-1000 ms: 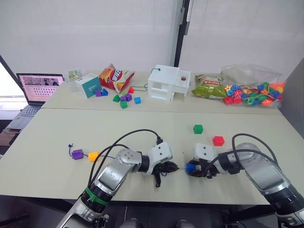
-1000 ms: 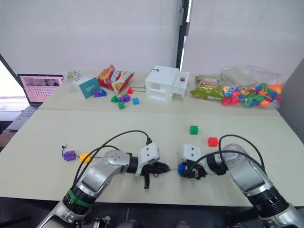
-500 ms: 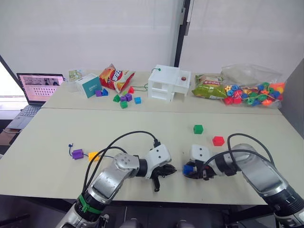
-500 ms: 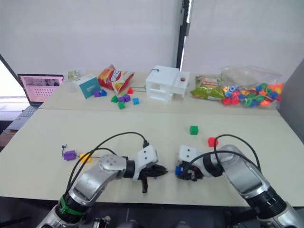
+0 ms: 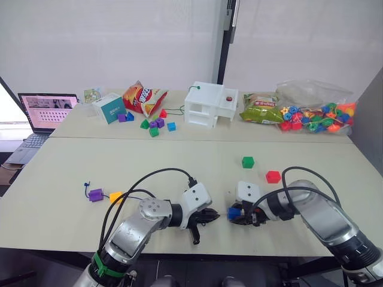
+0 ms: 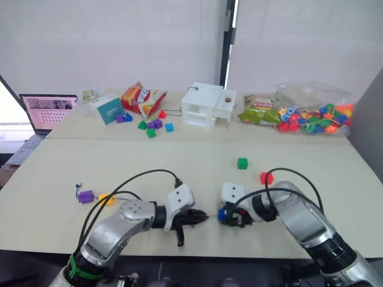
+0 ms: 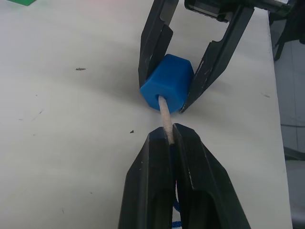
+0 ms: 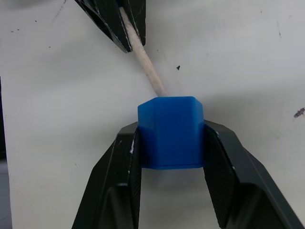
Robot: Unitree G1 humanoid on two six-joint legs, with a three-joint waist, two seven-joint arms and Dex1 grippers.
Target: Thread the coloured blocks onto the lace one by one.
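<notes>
There are five coloured blocks in the near area: one blue block [image 7: 167,88] held in the right end effector [image 8: 170,138], one green block [image 5: 248,162], one red block [image 5: 273,176], one purple block [image 5: 95,195] and one yellow-orange block [image 5: 115,197]. There is one lace [image 7: 165,117], pinched in the left end effector [image 7: 167,136]. There are two end effectors.

Head stereo pair: high, facing forward and down over both arms, taking in the pale beige tabletop [image 5: 179,161] to the white wall; the two eyes share nearly the whole scene.

Left wrist camera: very close, looking along the left claw [image 7: 167,136] at the small blue plastic block [image 7: 167,82] just beyond its tips.

Right wrist camera: very close, looking along the right claw [image 8: 170,138], facing the opposite way.

Shared by both wrist views: the block, the stiff pale lace tip [image 8: 145,62], and the opposing claw.
</notes>
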